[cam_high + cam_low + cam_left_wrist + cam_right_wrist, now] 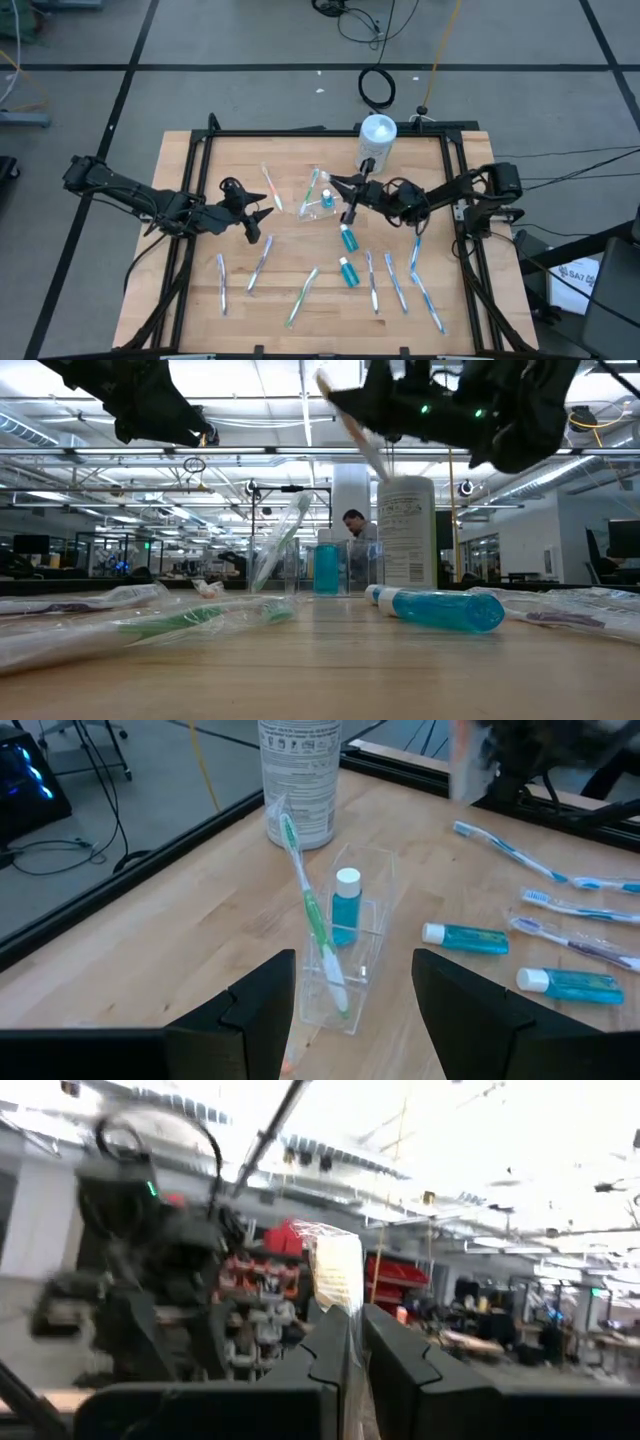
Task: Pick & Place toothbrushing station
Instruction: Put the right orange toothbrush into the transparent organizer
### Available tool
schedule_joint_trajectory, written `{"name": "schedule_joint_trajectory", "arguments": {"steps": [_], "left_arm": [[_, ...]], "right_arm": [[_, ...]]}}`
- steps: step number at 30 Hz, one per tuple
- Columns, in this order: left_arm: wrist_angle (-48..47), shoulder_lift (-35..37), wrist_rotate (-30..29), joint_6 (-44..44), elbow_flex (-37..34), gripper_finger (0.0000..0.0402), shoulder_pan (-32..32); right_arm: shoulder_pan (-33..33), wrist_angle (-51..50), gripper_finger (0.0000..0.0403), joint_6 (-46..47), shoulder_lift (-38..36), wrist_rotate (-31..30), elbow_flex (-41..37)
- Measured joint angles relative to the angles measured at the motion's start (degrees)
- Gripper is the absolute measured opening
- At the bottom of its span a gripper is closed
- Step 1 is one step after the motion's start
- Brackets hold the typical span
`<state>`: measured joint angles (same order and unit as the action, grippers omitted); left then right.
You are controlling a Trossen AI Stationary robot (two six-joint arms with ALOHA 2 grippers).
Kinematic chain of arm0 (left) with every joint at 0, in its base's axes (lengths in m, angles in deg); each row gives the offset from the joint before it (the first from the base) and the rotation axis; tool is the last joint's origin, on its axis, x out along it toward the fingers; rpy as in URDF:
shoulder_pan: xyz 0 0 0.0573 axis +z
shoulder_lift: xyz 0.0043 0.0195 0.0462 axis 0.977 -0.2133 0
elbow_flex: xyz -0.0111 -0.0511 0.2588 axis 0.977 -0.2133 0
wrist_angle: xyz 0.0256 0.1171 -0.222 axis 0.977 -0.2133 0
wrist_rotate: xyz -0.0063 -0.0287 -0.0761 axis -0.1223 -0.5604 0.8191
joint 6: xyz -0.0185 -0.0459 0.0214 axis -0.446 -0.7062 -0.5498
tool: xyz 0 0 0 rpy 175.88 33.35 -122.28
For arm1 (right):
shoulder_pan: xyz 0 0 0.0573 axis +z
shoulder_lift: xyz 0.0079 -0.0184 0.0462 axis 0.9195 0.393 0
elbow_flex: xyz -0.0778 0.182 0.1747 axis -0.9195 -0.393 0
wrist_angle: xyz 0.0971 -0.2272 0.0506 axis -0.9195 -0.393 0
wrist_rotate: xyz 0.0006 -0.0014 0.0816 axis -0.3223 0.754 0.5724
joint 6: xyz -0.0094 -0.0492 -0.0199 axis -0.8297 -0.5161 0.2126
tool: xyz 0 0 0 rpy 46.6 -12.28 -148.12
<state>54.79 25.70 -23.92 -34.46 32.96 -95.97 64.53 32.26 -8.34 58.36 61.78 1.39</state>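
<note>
A clear plastic organizer [318,195] stands at mid-table and holds a green wrapped toothbrush [312,905], leaning upright, and a small blue bottle [345,907]. My right gripper [352,195] hovers just right of the organizer, shut on a wrapped toothbrush [337,1270]. The toothbrush also shows slanting in the low view [352,428]. My left gripper [258,218] is open and empty, raised left of the organizer; its fingers [262,1010] frame the organizer [355,955] from a distance. My right gripper pinches the wrapped toothbrush between its two fingers [330,1345]. The brush's wrapped end [338,1275] sticks out past the fingertips. The brush is lifted clear of the table and slants in the low view [372,460]; which part of the handle is held is hidden by the fingers.
A white canister [377,138] stands behind the organizer. Two blue bottles and several wrapped toothbrushes [260,262] [396,280] [302,295] lie across the table's near half. A black frame [300,133] edges the table.
</note>
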Motion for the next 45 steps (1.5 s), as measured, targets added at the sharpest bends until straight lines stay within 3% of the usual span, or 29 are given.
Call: {"name": "schedule_joint_trajectory", "arguments": {"steps": [6,15,45], "left_arm": [[0.1,0.0,0.0,0.0,0.0,0.0209,0.0],[0.1,0.0,1.0,0.3,0.0,0.0209,0.1],[0.1,0.0,1.6,0.5,0.0,0.0209,0.3]], "right_arm": [[-3.7,0.2,0.0018,7.2,4.9,0.0,2.2],[-7.2,0.2,0.0018,8.3,9.7,-0.1,4.2],[-9.7,-7.1,0.0018,10.7,10.2,-0.4,4.2]]}}
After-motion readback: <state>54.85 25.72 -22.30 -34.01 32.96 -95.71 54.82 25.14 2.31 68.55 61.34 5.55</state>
